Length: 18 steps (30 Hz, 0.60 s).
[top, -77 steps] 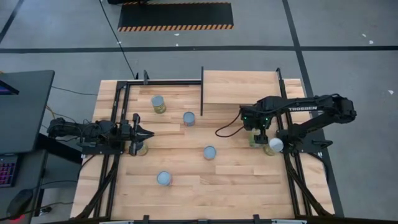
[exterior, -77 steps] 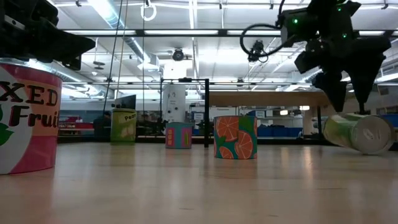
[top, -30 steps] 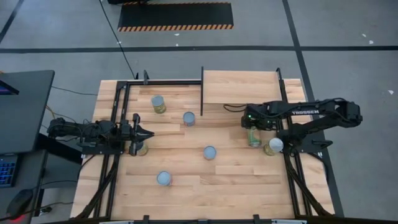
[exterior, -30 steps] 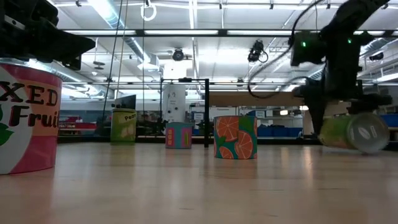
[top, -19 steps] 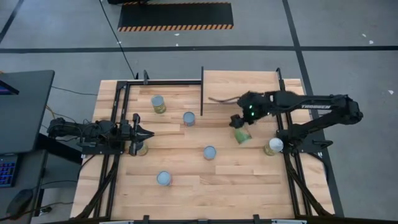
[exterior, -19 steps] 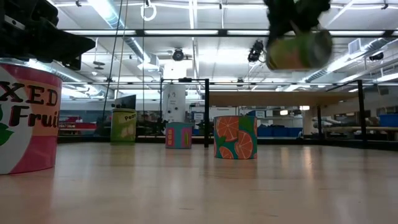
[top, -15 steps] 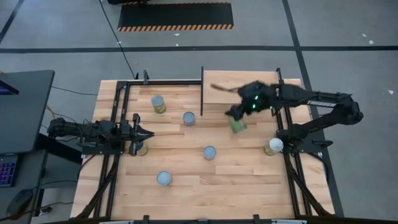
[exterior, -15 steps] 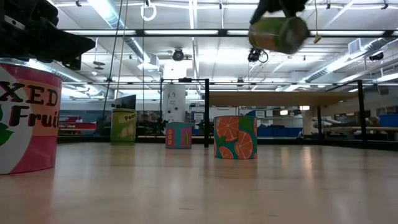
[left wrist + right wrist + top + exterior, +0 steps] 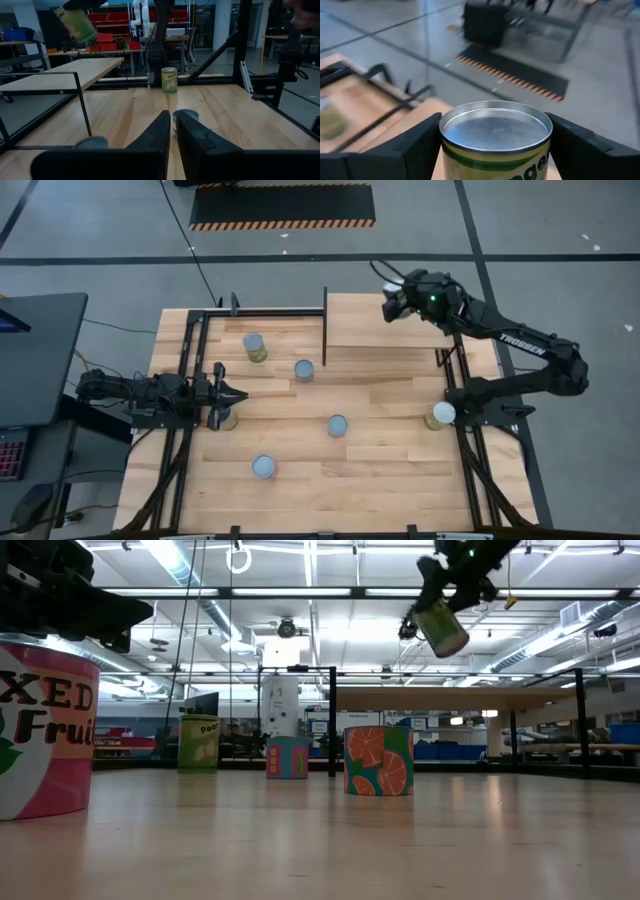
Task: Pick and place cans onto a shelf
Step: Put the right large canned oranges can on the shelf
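Hovering can (image 9: 441,628) above shelf (image 9: 400,320) edge

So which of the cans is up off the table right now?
The yellow-green can clamped in the right gripper, held tilted in the air over the shelf. Every other can in view sits on the tabletop.

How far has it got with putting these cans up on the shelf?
Nothing looks finished: the shelf shows no can standing on it. In hand: the right pincer grips a green can in the air above the shelf. Left: six cans on the table in the high view, including one near the right arm's base and one beside the shut, idle left pincer.
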Each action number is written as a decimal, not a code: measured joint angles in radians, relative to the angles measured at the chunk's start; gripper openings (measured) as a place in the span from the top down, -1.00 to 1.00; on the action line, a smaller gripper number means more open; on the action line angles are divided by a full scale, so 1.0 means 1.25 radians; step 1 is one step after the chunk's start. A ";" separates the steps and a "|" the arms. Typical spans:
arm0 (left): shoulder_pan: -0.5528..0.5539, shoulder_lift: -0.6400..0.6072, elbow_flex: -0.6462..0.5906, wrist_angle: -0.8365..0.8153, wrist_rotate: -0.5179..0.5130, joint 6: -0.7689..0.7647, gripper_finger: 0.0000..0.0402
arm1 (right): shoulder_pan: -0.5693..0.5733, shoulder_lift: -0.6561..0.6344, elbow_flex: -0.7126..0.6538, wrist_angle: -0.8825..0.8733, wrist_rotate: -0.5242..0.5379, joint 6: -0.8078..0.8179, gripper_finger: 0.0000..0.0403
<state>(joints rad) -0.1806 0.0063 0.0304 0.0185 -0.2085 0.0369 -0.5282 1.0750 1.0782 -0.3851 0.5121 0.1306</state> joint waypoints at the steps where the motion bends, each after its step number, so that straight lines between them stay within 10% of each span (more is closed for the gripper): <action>1: 0.000 0.000 0.000 0.000 0.000 0.000 0.81 | -0.020 -0.014 -0.037 0.051 0.006 -0.008 -0.59; 18: 0.000 0.000 0.000 0.000 0.000 0.000 0.81 | -0.171 -0.087 -0.488 0.708 -0.056 0.001 -0.64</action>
<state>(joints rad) -0.1806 0.0063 0.0303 0.0185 -0.2085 0.0370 -0.7422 0.9667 0.4686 0.5001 0.4417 0.1313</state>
